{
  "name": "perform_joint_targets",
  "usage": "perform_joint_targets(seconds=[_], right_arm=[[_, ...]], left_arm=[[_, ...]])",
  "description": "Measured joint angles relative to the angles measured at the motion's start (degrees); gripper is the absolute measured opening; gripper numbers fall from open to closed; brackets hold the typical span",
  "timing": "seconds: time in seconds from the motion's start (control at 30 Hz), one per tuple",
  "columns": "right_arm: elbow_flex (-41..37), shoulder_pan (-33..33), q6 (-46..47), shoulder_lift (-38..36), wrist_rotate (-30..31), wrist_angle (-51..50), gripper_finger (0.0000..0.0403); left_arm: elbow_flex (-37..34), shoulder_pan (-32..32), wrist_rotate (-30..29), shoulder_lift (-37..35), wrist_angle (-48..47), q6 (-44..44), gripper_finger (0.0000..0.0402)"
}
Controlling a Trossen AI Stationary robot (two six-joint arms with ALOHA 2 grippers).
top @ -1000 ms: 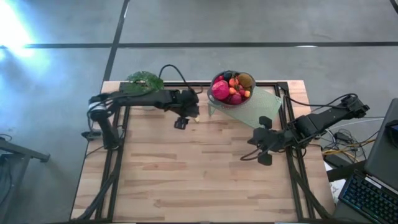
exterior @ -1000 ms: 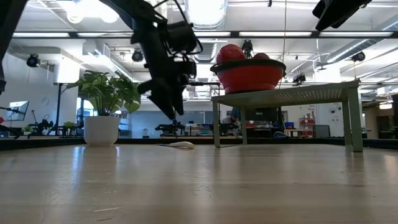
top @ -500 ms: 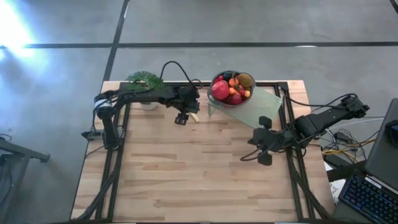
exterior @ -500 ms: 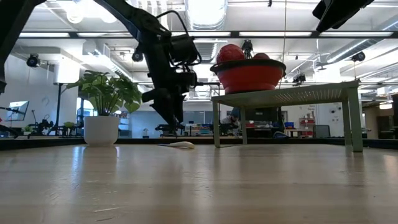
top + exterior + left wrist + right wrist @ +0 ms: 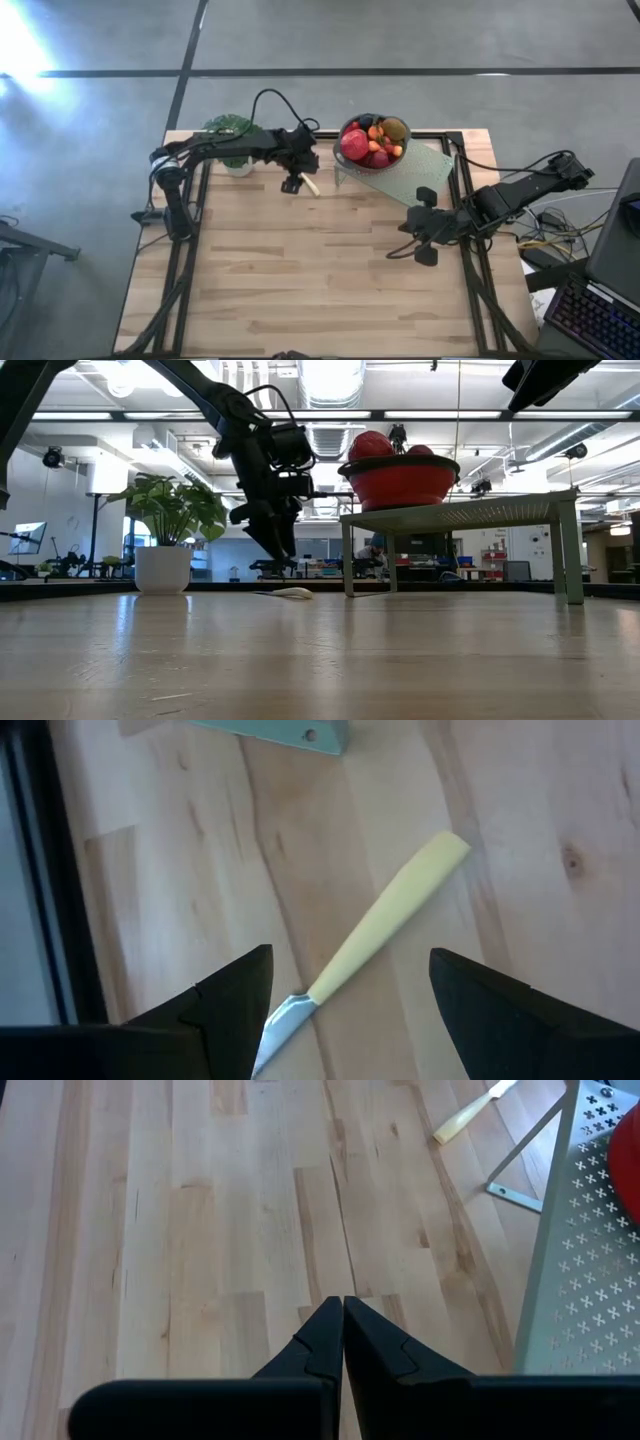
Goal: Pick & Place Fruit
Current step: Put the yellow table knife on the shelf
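Observation:
The fruit lies heaped in a red bowl: a red apple, a brown kiwi and small orange and red pieces. The bowl stands on a perforated metal stand at the table's far side. My left gripper hangs open just left of the stand, above a pale-handled knife that lies flat on the table. Its fingers stand either side of the blade end without touching it. My right gripper is shut on nothing, right of the table's middle, near the stand's front.
A potted plant stands at the far left corner behind my left arm. The stand's legs rise close to the right of the knife. Bare wooden table stretches across the near half.
My left gripper has moved toward the table's far edge and slightly down, coming over the knife beside the stand. It has stayed open. The knife and the bowl have not moved.

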Motion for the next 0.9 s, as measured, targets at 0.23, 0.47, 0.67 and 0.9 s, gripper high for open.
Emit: perform_joint_targets(seconds=[0.23,0.47,0.67,0.9], right_arm=[[0.0,0.0,0.0,0.01,0.0,0.07,0.0008],[0.0,0.0,0.47,0.01,-0.02,0.15,0.0008],[0.0,0.0,0.65,0.01,-0.04,0.14,0.0008],[0.0,0.0,0.66,0.01,-0.07,0.13,0.0008]], left_arm=[[-1.59,0.4,0.29,1.17,0.26,-0.11,0.0273],[-1.59,1.0,0.99,4.99,2.15,0.62,0.0265],[-1.43,1.02,1.74,8.12,2.42,0.78,0.0252],[-1.25,0.89,2.34,8.95,-0.93,-1.28,0.0237]])
